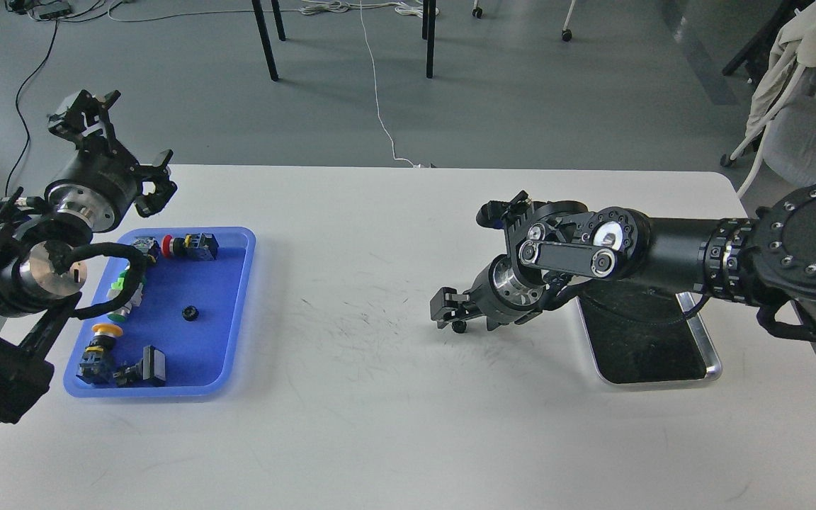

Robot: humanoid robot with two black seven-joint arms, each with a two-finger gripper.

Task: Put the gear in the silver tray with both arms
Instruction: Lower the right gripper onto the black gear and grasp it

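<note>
From the head view, the white surface (380, 397) has a wide bare stretch in its middle and along its near edge, marked only by faint dark scuffs, while its far edge meets grey floor with chair legs and a white cable (378, 99). The blue tray (236, 312) sits near the left edge; the silver tray (712, 365) sits toward the right edge, its dark base bare where visible and its far part hidden under the right arm. No writing can be read anywhere. The blue tray holds a small black gear (190, 312) lying alone in the middle, a red push button (180, 245) at the far rim, a yellow push button (106, 331) and green-tipped parts on the left side, and a black switch block (151, 365) near the front rim. The left gripper (155, 183) hangs above the tray's far left corner, its fingers apart and empty. The right gripper (448, 312) is low over the bare surface, well left of the silver tray; a small black piece shows at its tips, but whether it grips it cannot be told.
</note>
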